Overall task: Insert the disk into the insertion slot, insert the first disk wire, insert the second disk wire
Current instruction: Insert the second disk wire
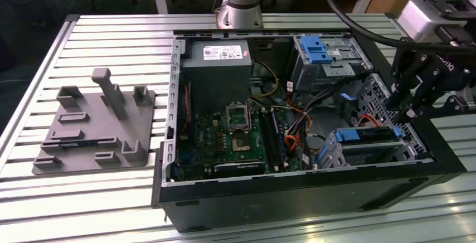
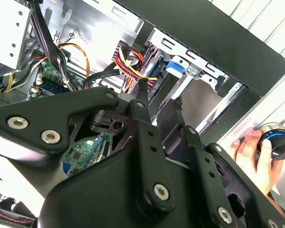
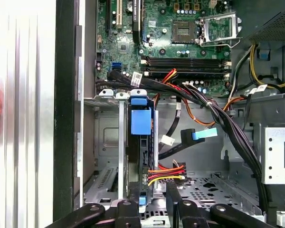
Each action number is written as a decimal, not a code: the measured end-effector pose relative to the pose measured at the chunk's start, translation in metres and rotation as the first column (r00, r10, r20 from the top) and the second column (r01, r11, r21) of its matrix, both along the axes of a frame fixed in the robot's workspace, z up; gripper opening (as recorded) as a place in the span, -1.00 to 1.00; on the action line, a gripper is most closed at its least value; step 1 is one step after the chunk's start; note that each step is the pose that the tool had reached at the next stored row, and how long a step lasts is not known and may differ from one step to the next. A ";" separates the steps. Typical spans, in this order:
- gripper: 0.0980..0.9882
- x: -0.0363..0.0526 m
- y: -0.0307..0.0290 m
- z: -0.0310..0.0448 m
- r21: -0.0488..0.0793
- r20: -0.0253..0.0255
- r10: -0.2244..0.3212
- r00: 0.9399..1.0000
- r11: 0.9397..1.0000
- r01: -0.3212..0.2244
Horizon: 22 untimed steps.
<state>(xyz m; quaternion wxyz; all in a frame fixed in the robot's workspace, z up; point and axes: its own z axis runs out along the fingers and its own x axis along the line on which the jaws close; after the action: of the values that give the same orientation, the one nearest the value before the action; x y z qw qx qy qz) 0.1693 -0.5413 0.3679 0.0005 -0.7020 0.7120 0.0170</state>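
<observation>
The disk (image 1: 364, 136), silver with a bright blue carrier frame, sits on edge inside the insertion slot (image 1: 375, 152), the low perforated cage at the case's front right. In the first wrist view the disk (image 3: 141, 142) stands in the slot (image 3: 107, 137). A red, yellow and black wire bundle (image 3: 166, 172) reaches the disk's edge. A black cable with a blue plug (image 3: 199, 135) hangs loose beside it. My gripper (image 1: 407, 116) hovers just above the disk, open with nothing between its fingers (image 2: 141, 102); the gripper (image 3: 152, 202) sits over the disk's near end.
A taller cage with a blue latch (image 1: 321, 50) stands at the back right. The motherboard (image 1: 238, 137) and thick black cable bundles (image 3: 228, 123) fill the case. A grey fixture plate (image 1: 97, 126) lies on the table. A person's hand (image 2: 251, 154) holds a round device outside the case wall.
</observation>
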 end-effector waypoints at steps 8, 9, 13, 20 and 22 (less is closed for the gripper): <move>-0.42 0.0000 0.0000 0.0002 0.000 0.000 0.000 1.000 1.000 0.000; -0.42 0.0000 0.0000 0.0002 0.000 0.000 0.000 1.000 1.000 0.000; -0.42 -0.0001 0.0021 0.0005 -0.003 0.000 0.000 1.000 1.000 0.000; -0.42 0.0000 0.0243 0.0002 -0.065 0.000 0.000 1.000 0.998 0.000; -0.42 0.0000 0.0296 0.0001 -0.099 0.000 0.000 1.000 0.995 0.000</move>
<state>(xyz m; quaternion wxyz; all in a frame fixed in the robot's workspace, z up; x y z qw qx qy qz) 0.1693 -0.5116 0.3680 -0.0344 -0.7012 0.7119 -0.0181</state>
